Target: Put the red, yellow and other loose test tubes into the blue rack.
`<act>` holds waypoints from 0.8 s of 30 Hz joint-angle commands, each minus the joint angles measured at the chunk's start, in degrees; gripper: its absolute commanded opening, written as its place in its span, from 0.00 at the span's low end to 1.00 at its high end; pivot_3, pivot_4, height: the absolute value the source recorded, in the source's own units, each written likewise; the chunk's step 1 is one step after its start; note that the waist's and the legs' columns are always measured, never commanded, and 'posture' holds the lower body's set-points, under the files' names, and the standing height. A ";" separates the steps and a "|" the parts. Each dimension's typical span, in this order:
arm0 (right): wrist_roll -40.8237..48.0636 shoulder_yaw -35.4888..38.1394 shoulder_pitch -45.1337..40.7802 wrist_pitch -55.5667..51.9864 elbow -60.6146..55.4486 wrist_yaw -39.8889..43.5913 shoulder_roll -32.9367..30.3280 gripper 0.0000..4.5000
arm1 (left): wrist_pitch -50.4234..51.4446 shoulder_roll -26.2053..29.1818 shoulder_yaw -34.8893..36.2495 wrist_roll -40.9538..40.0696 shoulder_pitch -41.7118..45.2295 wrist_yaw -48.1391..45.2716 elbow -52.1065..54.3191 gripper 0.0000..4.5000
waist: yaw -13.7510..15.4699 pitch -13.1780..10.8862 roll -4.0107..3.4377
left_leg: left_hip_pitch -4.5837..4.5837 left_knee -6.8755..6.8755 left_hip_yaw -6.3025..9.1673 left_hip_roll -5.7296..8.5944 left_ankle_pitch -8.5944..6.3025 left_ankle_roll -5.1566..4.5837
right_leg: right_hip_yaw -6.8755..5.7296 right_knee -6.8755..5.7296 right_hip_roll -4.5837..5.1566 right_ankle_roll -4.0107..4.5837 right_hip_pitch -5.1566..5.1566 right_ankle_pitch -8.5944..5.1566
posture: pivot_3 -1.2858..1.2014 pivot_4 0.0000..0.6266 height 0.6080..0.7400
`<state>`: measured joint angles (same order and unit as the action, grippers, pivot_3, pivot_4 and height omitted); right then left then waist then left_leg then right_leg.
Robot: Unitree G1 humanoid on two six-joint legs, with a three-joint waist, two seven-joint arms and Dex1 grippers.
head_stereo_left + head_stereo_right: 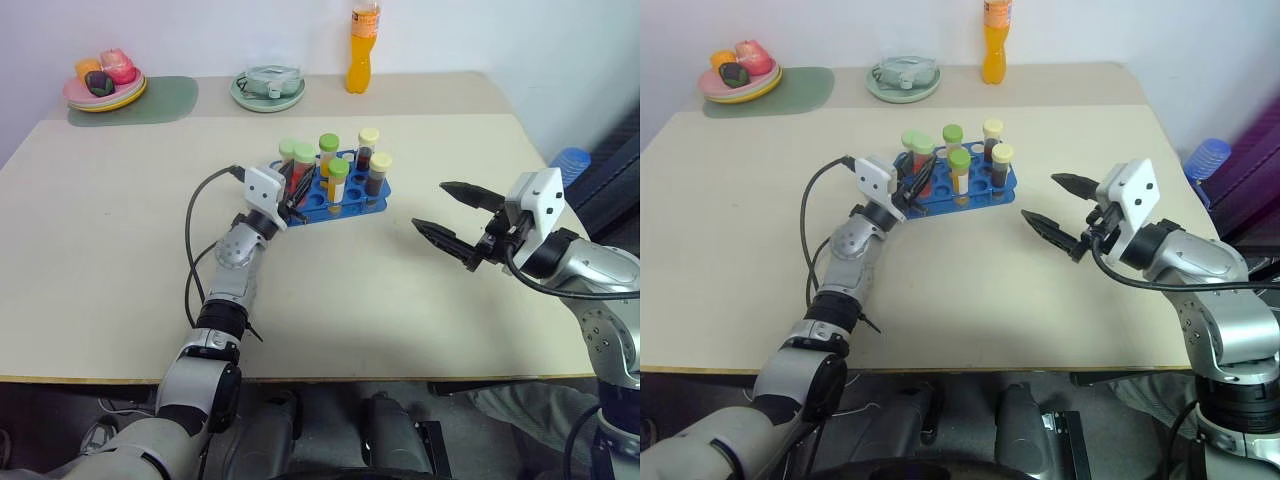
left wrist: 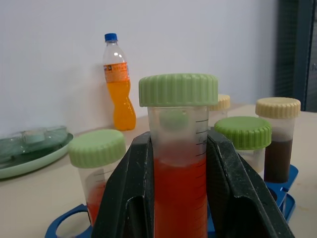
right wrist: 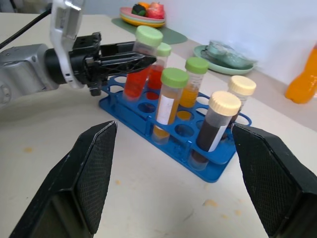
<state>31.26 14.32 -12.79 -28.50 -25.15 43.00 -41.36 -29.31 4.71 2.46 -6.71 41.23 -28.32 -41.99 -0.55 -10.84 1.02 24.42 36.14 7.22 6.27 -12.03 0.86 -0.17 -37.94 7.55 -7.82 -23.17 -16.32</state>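
Note:
The blue rack (image 1: pixel 350 203) stands mid-table and holds several capped tubes: red, yellow and dark brown. My left gripper (image 1: pixel 298 196) is at the rack's left end, shut on a red test tube (image 1: pixel 300 178) with a green cap (image 2: pixel 178 89). That tube stands slightly tilted, and its lower end reaches down to a hole at the rack's end (image 3: pixel 130 91). Another red tube (image 2: pixel 96 191) stands just beside it. My right gripper (image 1: pixel 430 205) hovers open and empty to the right of the rack, its fingers (image 3: pixel 94 173) spread wide and pointing at it.
A tall orange drink bottle (image 1: pixel 363 45) stands at the far edge, with a green dish (image 1: pixel 268 90) and a plate of fruit (image 1: pixel 105 85) on a green mat (image 1: pixel 160 100) to its left. A blue ribbed cylinder (image 1: pixel 570 160) lies beyond the table's right edge.

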 commanded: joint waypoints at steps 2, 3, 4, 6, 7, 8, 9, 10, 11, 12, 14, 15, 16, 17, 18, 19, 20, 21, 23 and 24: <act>0.82 2.60 1.44 0.78 -2.13 0.05 -0.98 0.84 | -0.18 -0.17 0.78 -2.54 -0.15 -2.59 -0.98 0.17 | 0.00 0.00 0.00 | 0.01 0.00 0.00 0.00 -0.01 -0.01 | 0.00 0.00 0.00 0.00 0.00 0.00 | 0.52 0.24 1.00; 0.82 2.67 1.68 0.93 -2.14 0.07 -0.96 0.84 | 0.28 -0.13 1.10 -3.37 -0.31 -3.50 -0.84 0.17 | -0.04 0.00 0.00 | 0.00 0.00 0.00 0.01 -0.01 -0.02 | 0.00 0.00 0.00 -0.01 0.00 0.00 | 0.52 0.24 1.00; 0.65 2.69 2.07 1.35 -1.97 0.22 -0.88 0.84 | 1.29 -0.21 1.53 -4.95 -0.70 -5.07 -0.08 0.28 | -0.10 0.00 0.00 | 0.00 0.00 0.00 0.01 -0.01 -0.02 | 0.00 0.00 0.00 -0.01 0.00 0.00 | 0.52 0.24 1.00; 0.49 2.68 2.60 1.90 -1.72 0.39 -0.70 0.84 | 1.92 -0.12 1.81 -5.96 -1.18 -5.92 1.09 0.49 | -0.12 0.00 0.00 | 0.00 -0.01 0.00 0.00 -0.01 -0.02 | 0.00 0.00 0.00 -0.01 0.00 0.00 | 0.52 0.24 1.00; 0.49 2.68 2.76 2.07 -1.63 0.43 -0.65 0.84 | 2.31 -0.10 1.91 -6.20 -1.34 -5.96 1.55 0.60 | -0.13 0.00 0.00 | 0.00 -0.01 0.00 0.00 -0.01 -0.02 | 0.00 0.00 0.00 -0.01 0.00 0.00 | 0.52 0.24 1.00; 0.38 2.60 2.97 2.43 -1.34 0.59 -0.58 0.84 | 2.51 0.16 1.83 -5.95 -1.68 -5.63 2.57 0.72 | -0.20 0.00 0.00 | 0.00 0.00 0.00 0.00 -0.01 -0.02 | 0.00 0.00 0.00 -0.01 0.00 0.00 | 0.52 0.24 1.00; 0.28 2.50 3.16 2.76 -1.08 0.72 -0.50 0.84 | 3.10 0.39 1.77 -5.93 -2.01 -5.56 3.48 0.82 | -0.26 0.00 0.00 | 0.00 0.00 0.00 0.00 -0.01 -0.02 | 0.00 -0.01 0.00 -0.01 0.00 0.00 | 0.52 0.24 1.00; 0.18 2.39 3.32 3.08 -0.84 0.82 -0.44 0.84 | 4.17 0.61 1.77 -6.26 -2.41 -5.74 4.55 0.82 | -0.29 0.00 0.00 | -0.01 0.00 0.00 -0.01 -0.01 -0.02 | 0.00 -0.01 -0.01 -0.01 0.00 0.00 | 0.52 0.24 1.00; 0.13 2.31 3.42 3.30 -0.67 0.89 -0.40 0.84 | 5.03 0.75 1.77 -6.52 -2.72 -5.86 5.36 0.82 | -0.27 0.00 0.00 | -0.01 -0.01 0.00 -0.01 -0.01 -0.03 | 0.00 -0.02 -0.01 -0.01 -0.01 0.00 | 0.52 0.24 1.00; 0.02 2.18 3.53 3.67 -0.28 1.11 -0.28 0.84 | 6.39 1.37 1.81 -7.10 -3.66 -6.38 7.71 0.82 | -0.26 0.00 0.00 | -0.01 0.00 0.00 -0.02 -0.01 -0.03 | 0.00 -0.03 -0.02 -0.01 -0.01 0.00 | 0.52 0.24 1.00; -0.15 1.96 3.70 4.37 0.55 1.49 -0.03 0.84 | 8.69 2.76 1.71 -7.45 -5.53 -6.78 12.13 0.82 | -0.36 0.00 0.00 | -0.01 0.00 0.00 -0.02 -0.01 -0.03 | 0.00 -0.03 -0.01 -0.01 -0.01 0.00 | 0.52 0.24 1.00; -0.34 1.76 3.85 4.86 1.06 1.71 0.12 0.84 | 11.12 3.98 1.32 -7.53 -6.75 -7.32 14.87 0.82 | -0.36 0.00 0.00 | -0.01 0.00 -0.01 -0.02 -0.01 -0.03 | 0.01 -0.02 -0.01 -0.01 -0.01 0.00 | 0.52 0.24 1.00; -0.51 1.60 4.05 5.39 1.56 1.97 0.27 0.84 | 12.20 5.14 1.28 -6.91 -7.99 -6.82 17.33 0.82 | -0.39 0.01 -0.01 | -0.01 -0.01 0.00 -0.02 -0.01 -0.03 | 0.01 -0.02 -0.01 -0.01 -0.01 0.00 | 0.52 0.24 1.00; -0.59 1.49 4.22 5.83 2.03 2.20 0.44 0.84 | 13.95 6.20 1.33 -7.27 -9.24 -7.10 19.88 0.82 | -0.41 0.01 -0.02 | -0.02 -0.01 0.00 -0.03 -0.01 -0.02 | 0.01 -0.03 -0.02 -0.01 -0.01 0.00 | 0.52 0.24 1.00; -0.81 1.33 4.40 6.41 2.61 2.46 0.56 0.84 | 16.17 7.64 1.69 -8.39 -11.02 -7.84 22.96 0.82 | -0.43 0.01 -0.02 | -0.03 -0.01 0.00 -0.04 -0.01 -0.02 | 0.01 -0.03 -0.02 -0.01 -0.01 0.00 | 0.52 0.24 1.00; -1.05 1.27 4.58 7.03 3.26 2.77 0.64 0.84 | 17.56 8.65 2.26 -9.74 -12.74 -8.45 25.57 0.82 | -0.41 0.02 -0.02 | -0.03 -0.02 0.00 -0.04 -0.01 -0.02 | 0.01 -0.03 -0.03 -0.01 -0.01 0.00 | 0.52 0.24 1.00; -1.18 1.33 4.75 7.54 3.91 2.98 0.70 0.84 | 18.46 9.19 3.62 -12.14 -14.76 -8.90 28.01 0.82 | -0.36 0.02 -0.03 | -0.03 -0.01 0.00 -0.04 -0.01 -0.02 | 0.02 -0.03 -0.03 -0.01 -0.01 0.00 | 0.52 0.24 1.00; -1.23 1.45 4.89 7.93 4.45 3.11 0.76 0.84 | 19.52 10.13 4.58 -13.26 -16.56 -8.84 30.12 0.82 | -0.27 0.02 -0.03 | -0.03 -0.01 0.00 -0.03 -0.01 -0.02 | 0.03 -0.03 -0.02 -0.01 -0.01 0.00 | 0.52 0.24 1.00; -1.40 1.71 5.40 8.76 5.36 3.42 0.79 0.84 | 22.01 12.40 6.22 -16.15 -20.14 -10.60 34.17 0.82 | -0.18 0.02 -0.03 | -0.03 0.00 0.01 -0.03 -0.01 -0.02 | 0.03 -0.02 -0.01 -0.01 0.00 0.00 | 0.52 0.24 1.00; -1.51 1.83 5.82 9.25 5.76 3.67 0.75 0.84 | 23.66 14.79 6.69 -18.03 -22.41 -13.72 36.48 0.82 | -0.22 0.02 -0.03 | -0.03 -0.01 0.01 -0.03 -0.01 -0.02 | 0.03 -0.02 -0.01 -0.01 -0.01 0.00 | 0.52 0.24 1.00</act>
<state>29.94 14.53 -7.33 -21.06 -19.30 46.21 -40.79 -7.47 16.98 7.25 -21.22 20.39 -38.62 -10.58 -0.77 -10.82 0.99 24.40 36.12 7.24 6.23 -12.04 0.83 -0.14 -37.95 7.53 -7.83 -23.18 -16.32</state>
